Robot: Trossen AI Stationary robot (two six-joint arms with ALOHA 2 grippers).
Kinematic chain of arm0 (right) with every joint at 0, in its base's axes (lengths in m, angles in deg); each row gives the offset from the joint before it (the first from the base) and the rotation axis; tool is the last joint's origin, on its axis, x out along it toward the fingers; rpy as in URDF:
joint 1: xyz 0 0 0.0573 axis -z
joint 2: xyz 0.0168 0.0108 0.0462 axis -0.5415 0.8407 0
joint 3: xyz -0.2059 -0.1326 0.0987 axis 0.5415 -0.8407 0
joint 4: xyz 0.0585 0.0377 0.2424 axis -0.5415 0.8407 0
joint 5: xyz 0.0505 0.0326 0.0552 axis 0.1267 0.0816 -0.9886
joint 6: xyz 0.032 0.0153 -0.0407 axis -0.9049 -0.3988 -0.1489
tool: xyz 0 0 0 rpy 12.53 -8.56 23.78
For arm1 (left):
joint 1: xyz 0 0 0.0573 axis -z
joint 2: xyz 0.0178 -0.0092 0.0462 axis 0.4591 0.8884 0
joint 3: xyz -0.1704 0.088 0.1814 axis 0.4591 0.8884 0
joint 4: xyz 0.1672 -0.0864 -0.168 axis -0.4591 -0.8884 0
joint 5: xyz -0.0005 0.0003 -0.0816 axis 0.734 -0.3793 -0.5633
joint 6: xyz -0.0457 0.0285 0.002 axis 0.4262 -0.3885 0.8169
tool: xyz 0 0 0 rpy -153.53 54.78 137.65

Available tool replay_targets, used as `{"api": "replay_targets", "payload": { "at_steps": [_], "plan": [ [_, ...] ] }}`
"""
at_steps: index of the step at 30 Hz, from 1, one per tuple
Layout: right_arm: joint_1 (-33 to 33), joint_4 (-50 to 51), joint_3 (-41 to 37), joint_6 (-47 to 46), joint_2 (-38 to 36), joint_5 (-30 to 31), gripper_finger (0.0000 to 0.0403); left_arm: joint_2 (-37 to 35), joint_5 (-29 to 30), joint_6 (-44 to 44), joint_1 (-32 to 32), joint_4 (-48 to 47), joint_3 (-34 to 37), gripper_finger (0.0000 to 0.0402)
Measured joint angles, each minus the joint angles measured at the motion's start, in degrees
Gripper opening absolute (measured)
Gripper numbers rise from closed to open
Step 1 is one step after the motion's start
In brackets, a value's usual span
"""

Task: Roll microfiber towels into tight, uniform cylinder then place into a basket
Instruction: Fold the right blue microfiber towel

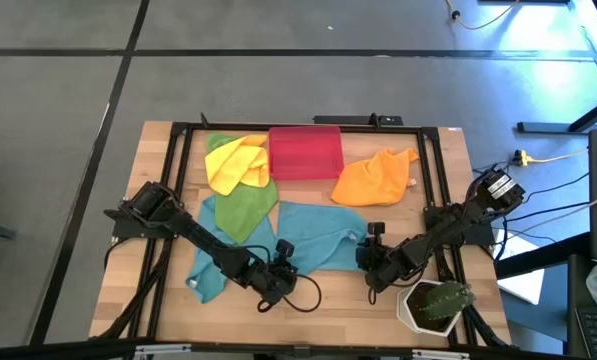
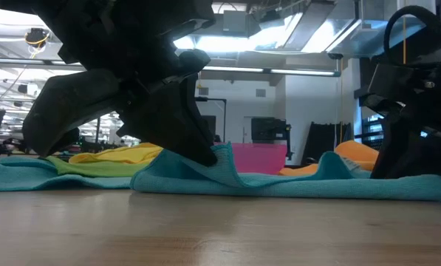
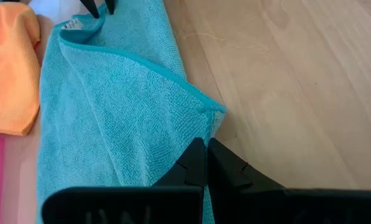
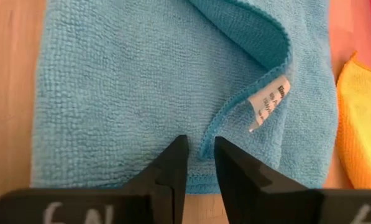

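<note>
High view: a teal-blue microfiber towel point(image 1: 318, 238) lies flat on the wooden bench point(image 1: 338, 300), the left hand point(image 1: 283, 262) and right hand point(image 1: 373, 248) at its near corners; a red-pink plastic basket point(image 1: 304, 152) sits behind. Left wrist view: fingers pinched shut on the towel's corner. Right wrist view: fingers narrowly parted astride a raised towel edge point(image 4: 205, 146).

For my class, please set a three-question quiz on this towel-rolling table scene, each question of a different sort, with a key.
1. True or false: the pink basket already holds a rolled towel.
2. Which towel do both grippers work on? A yellow, B teal, C orange.
3. Fill in: the white tag sits on the ____ towel's folded corner.

Key: 1 false, the basket looks empty. 2 B, the left gripper is shut on the teal towel and the right gripper straddles its edge. 3 teal.
</note>
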Motion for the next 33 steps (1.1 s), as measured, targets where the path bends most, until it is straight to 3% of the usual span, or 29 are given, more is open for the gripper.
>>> {"api": "replay_targets", "payload": {
  "at_steps": [33],
  "plan": [
    [0.52,4.15,0.42,-4.83,-1.05,0.94,0.0083,0.0,-0.02,0.25,-0.09,0.01,0.0,0.0]
  ]
}}
